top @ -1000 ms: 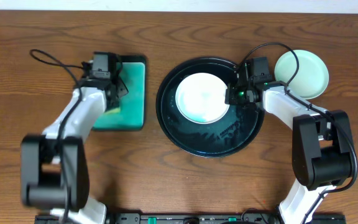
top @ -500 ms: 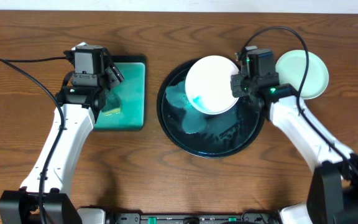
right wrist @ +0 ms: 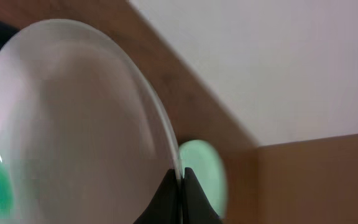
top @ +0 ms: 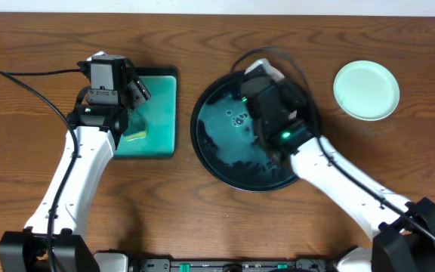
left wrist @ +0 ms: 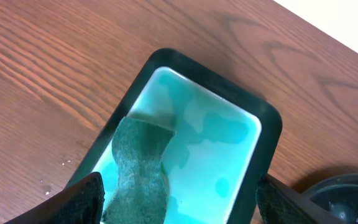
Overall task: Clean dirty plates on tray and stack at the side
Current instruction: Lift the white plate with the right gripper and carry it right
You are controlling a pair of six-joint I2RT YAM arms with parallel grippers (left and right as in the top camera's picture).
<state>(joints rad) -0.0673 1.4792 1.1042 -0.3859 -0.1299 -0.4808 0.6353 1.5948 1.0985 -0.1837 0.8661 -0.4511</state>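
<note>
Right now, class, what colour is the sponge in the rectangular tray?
Dark green sponge; it shows best in the left wrist view.

Your right arm (top: 331,170) lies across right half of large round dark glossy tray (top: 216,151); left half bare, wet, open from above. On edge in right gripper (right wrist: 180,186), white round plate (right wrist: 73,124) fills left half of that wrist view. Free wood table (top: 338,121) between tray and pale mint-green round plate (top: 366,91). Over green rectangular sponge tray (top: 161,113): left gripper (left wrist: 179,208), jaws wide.

The table (top: 202,227) is seen as grained brown wood, the tray (top: 225,162) as glossy and wet-looking, the sponge (left wrist: 138,168) as rough and fibrous, and the white plate (right wrist: 73,124) as smooth and lightly shiny.
</note>
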